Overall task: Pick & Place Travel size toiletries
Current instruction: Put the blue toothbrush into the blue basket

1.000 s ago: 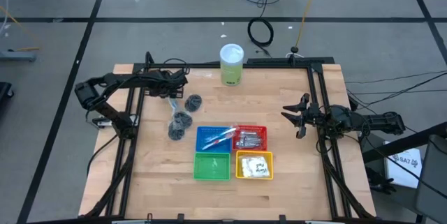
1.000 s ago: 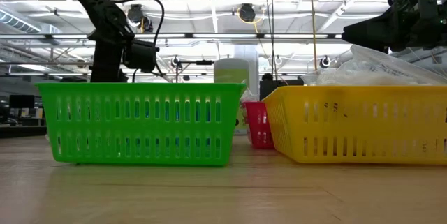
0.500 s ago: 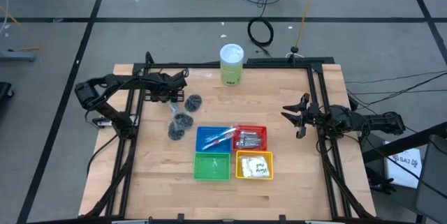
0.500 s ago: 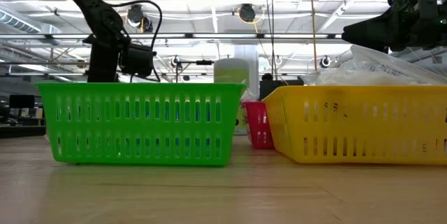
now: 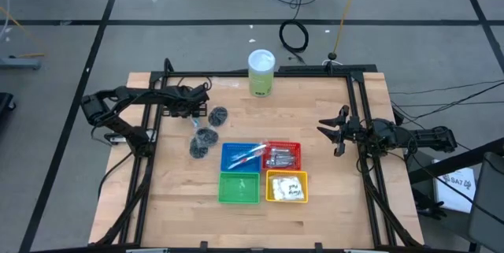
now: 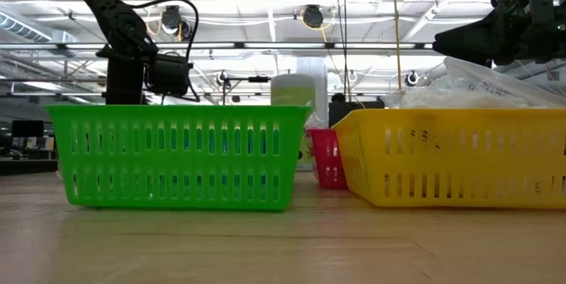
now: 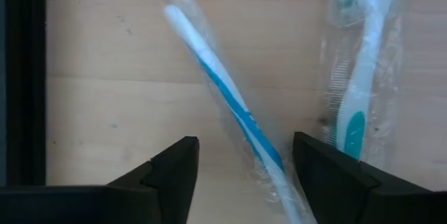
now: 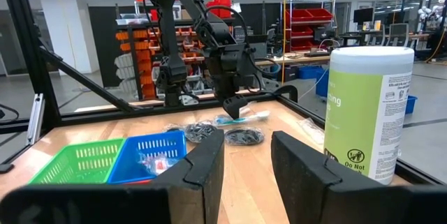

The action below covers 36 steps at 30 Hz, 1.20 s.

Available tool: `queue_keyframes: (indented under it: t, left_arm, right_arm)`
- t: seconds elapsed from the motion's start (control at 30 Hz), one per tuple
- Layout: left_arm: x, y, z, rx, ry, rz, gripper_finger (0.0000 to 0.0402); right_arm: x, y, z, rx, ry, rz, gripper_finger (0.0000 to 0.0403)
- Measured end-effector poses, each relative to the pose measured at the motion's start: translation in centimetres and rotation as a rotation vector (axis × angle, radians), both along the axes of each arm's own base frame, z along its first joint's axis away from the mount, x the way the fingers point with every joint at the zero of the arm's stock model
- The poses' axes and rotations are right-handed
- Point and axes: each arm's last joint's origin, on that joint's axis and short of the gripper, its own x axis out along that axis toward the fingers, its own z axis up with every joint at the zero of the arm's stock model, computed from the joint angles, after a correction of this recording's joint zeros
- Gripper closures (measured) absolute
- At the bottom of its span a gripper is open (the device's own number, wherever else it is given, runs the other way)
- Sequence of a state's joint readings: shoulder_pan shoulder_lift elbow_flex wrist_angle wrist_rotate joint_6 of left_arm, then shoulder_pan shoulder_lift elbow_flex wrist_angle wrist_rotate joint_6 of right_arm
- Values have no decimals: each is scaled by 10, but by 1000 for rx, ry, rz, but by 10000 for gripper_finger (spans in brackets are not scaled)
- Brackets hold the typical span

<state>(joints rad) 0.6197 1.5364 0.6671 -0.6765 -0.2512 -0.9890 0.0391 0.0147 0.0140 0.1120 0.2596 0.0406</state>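
Beside the green canister [image 5: 261,72], off to its left near the table's back-left corner, the left gripper [image 5: 194,105] hangs low over two clear-wrapped toothbrushes. Its wrist camera shows the fingers apart, with one wrapped toothbrush [image 7: 230,103] running on a slant through the gap between them, its long axis crossing the gap at an angle rather than square to the jaws. My guess is the grip will need to close across that slanted handle. A second wrapped toothbrush [image 7: 362,70] lies just beside it, outside one finger. Three dark puffs [image 5: 205,135] sit in front of the canister and slightly left, left of the gap between it and the four baskets [image 5: 261,172]. Far right of the canister, the right gripper [image 5: 337,134] waits at the table's right edge, fingers apart and empty, much farther from the toothbrushes. Some writing on the canister's label can be read.
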Motion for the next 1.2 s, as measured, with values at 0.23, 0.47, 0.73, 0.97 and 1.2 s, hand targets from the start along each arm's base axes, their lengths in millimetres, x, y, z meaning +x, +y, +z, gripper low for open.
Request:
queue_keyframes:
  t: [0.23, 0.47, 0.73, 0.97, 1.2]
  left_arm:
    - [3, 2, -1, 28, -28, -20, 260]
    - [7, 5, -1, 65, -42, -87, 349]
    - [9, 8, -1, 103, -33, -136, 392]
    - [12, 6, -1, 133, -19, -162, 378]
    - [16, 1, 0, 171, 5, -186, 381]
  right_arm:
    - [0, 0, 0, 0, -1, 0, 293]
    - [0, 0, 0, 0, 0, 0, 293]
    - [0, 0, 0, 0, 0, 0, 293]
    - [0, 0, 0, 0, 0, 0, 293]
    - [0, 0, 0, 0, 0, 0, 293]
